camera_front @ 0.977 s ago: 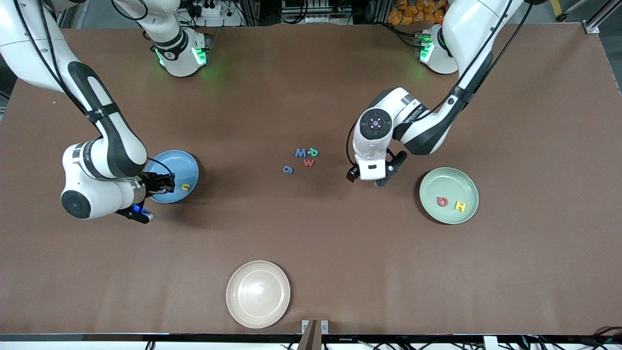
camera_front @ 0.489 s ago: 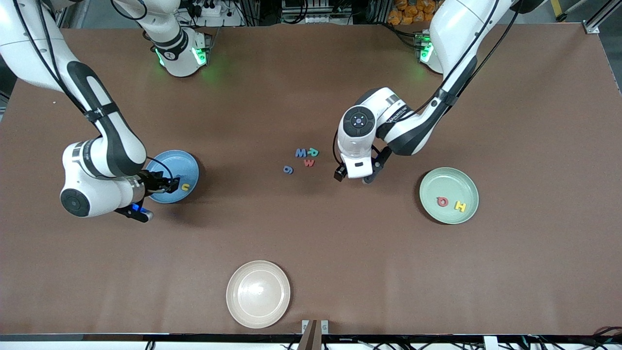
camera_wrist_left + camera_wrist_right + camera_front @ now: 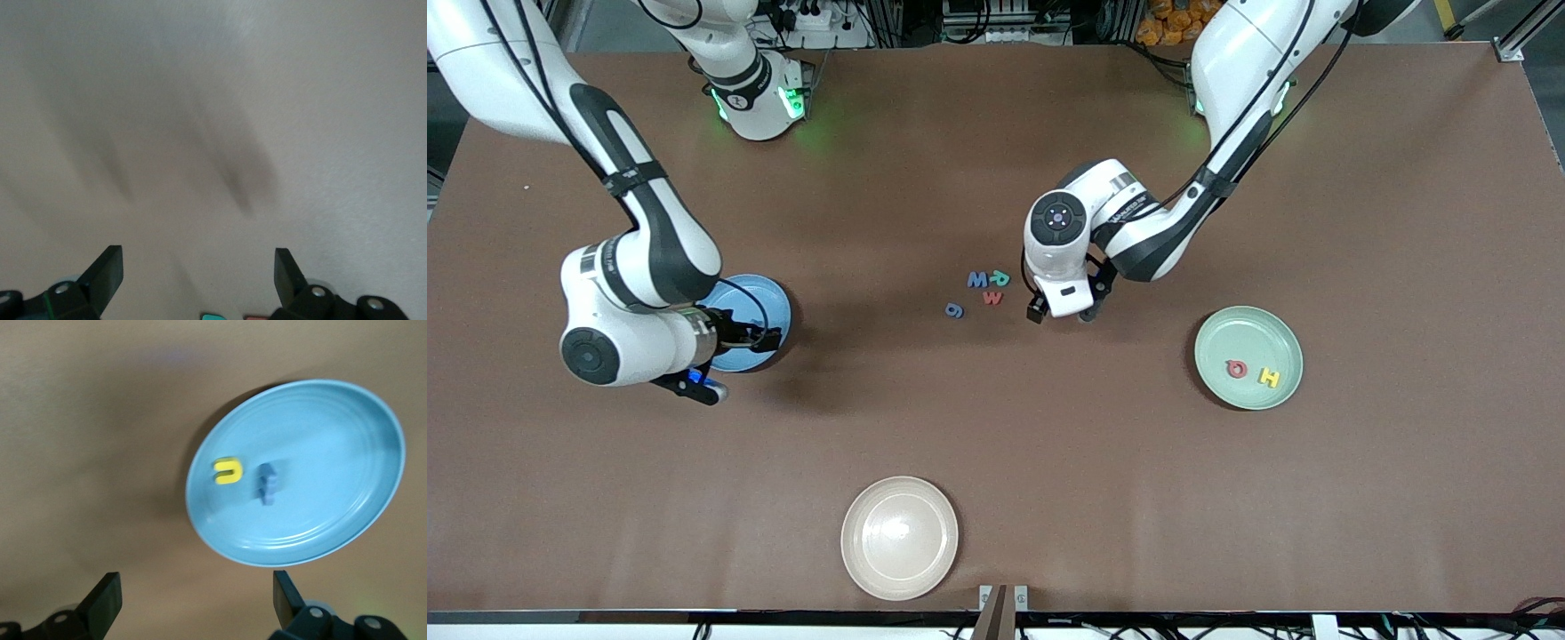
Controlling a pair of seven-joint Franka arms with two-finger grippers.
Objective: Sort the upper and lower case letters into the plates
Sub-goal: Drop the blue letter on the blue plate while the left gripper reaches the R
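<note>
- Over the light blue plate (image 3: pixel 758 300), at the right arm's end of the table, hangs the right gripper (image 3: pixel 758 338); its arm drops from the base, bends at the elbow, and turns the wrist sideways above the plate's nearer rim.
- Seen from the right wrist, its two fingers (image 3: pixel 103 600) stand spread wide with nothing between them.
- Inside that plate (image 3: pixel 300 473) lie a yellow letter (image 3: pixel 227 471) and a blue letter (image 3: pixel 267 483), close together but not touching.
- Near the table's middle, the left arm reaches down from its base, folds at the elbow, and points the left gripper (image 3: pixel 1060 313) downward over bare table just beside the loose letters.
- From the left wrist, its fingers (image 3: pixel 107 273) are also spread apart and empty.
- Four loose letters sit in a small cluster on the table: a blue M (image 3: pixel 977 279), a teal letter (image 3: pixel 1000 278) just beside it, a red w (image 3: pixel 992 298) nearer the front camera, and a blue g (image 3: pixel 954 310) a little apart toward the right arm's end.
- At the left arm's end, the mint green plate (image 3: pixel 1249 331) holds a red letter (image 3: pixel 1236 368) and a yellow H (image 3: pixel 1268 378) side by side.
- A cream plate (image 3: pixel 899 537) rests near the table's front edge.
</note>
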